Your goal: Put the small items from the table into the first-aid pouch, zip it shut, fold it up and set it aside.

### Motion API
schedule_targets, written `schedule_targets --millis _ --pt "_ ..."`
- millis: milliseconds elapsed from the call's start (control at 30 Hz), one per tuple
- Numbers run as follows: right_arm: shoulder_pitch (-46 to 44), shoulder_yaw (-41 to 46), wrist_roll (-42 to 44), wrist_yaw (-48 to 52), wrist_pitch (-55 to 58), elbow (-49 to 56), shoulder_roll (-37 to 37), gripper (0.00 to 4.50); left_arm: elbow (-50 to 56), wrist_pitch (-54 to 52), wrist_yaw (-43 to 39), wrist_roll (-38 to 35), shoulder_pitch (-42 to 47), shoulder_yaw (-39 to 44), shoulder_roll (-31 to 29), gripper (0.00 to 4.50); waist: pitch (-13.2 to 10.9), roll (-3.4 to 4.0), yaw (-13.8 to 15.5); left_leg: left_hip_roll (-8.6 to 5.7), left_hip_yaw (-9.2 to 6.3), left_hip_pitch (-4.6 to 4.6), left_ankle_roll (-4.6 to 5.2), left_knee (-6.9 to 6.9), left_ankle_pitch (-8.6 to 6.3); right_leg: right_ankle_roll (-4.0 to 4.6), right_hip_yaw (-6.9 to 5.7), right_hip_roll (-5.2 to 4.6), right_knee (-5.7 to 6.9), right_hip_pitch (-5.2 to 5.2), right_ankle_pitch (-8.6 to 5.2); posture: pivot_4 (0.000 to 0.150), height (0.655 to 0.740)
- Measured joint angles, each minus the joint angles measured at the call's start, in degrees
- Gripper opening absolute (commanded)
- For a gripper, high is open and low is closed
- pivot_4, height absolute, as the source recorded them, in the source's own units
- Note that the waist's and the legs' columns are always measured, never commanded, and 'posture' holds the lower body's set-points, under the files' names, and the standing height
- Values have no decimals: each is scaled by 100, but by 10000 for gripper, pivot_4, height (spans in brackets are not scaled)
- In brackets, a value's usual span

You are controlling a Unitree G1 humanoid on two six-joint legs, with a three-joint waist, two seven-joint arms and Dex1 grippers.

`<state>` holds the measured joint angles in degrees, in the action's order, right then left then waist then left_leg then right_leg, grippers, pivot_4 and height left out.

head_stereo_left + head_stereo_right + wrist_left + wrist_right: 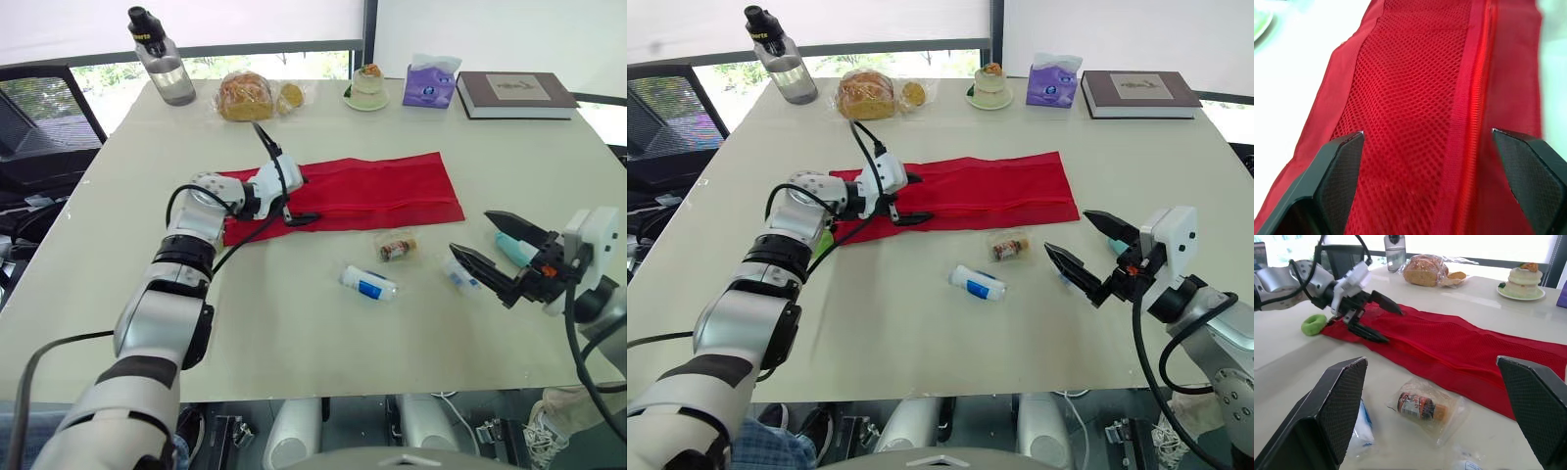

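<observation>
Head views, first-aid pouch (372, 186): I read it as a long red strip lying flat and unfolded across the middle of the table (294, 352).
Head views, left gripper (286, 171): it sits over the pouch's left end. Its fingers are spread wide, one raised and one low at the red fabric's near edge, gripping nothing.
Head views, right gripper (470, 231): it is near the table's right front edge. Its fingers are released, well apart and empty.
Head views, small items: a bagged brown bottle (397, 247) lies just in front of the pouch. A white tube (369, 284) with a blue label lies nearer the robot. A clear packet (460, 276) lies just beside the right gripper's lower finger. A teal item (513, 249) is partly hidden behind that gripper. I see all four on the table, outside the pouch.
Head views, far edge: I note a water bottle (162, 61), bagged bread (245, 96), a cake (368, 84) on a saucer, a purple tissue pack (431, 84) and a book (514, 94).
Left wrist view, pouch: red mesh lies between the two spread fingers. The zip (1476, 98) runs lengthwise beside the mesh; I cannot tell whether it is closed.
Right wrist view, items: the bagged brown bottle lies on the table between the spread fingers, apart from the pouch's edge. The white tube lies beside one finger.
Right wrist view, green ring (1313, 324): it lies just beside the pouch's end, near the left gripper.
</observation>
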<state>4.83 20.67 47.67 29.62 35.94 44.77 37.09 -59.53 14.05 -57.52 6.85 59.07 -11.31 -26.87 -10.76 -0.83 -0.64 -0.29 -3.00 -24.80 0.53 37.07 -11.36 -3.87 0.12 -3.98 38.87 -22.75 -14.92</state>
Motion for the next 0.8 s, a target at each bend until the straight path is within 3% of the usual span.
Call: schedule_targets --millis 33,67,133,367,800 --pt "1 0 6 -9 4 22 5 45000 -21 13 17 3 10 0 9 41835 0 0 0 0 0 0 0 0 0 0 0 0 0 0 0 1500 7332" --pt "6 1 16 -39 11 52 11 45000 -67 30 29 3 41 4 29 36398 0 -1 -9 0 0 1 0 0 0 -1 0 0 0 0 0 1500 7332" --pt "5 -2 67 -142 44 159 61 45000 -208 41 38 3 144 5 93 31222 -1 -1 -6 0 -1 2 0 0 0 -1 -1 0 2 0 0 1500 7332" --pt "-239 -231 343 -383 245 379 198 45000 -553 182 148 109 235 2 155 2190 -1 -2 -10 1 -1 2 0 1 0 -1 -1 1 2 0 0 1500 7332" --pt "-279 -404 334 -91 178 347 541 45000 -645 226 -28 88 275 138 294 1000 -2 -4 2 0 -1 0 0 4 0 -1 -2 0 1 1 0 1500 7332"
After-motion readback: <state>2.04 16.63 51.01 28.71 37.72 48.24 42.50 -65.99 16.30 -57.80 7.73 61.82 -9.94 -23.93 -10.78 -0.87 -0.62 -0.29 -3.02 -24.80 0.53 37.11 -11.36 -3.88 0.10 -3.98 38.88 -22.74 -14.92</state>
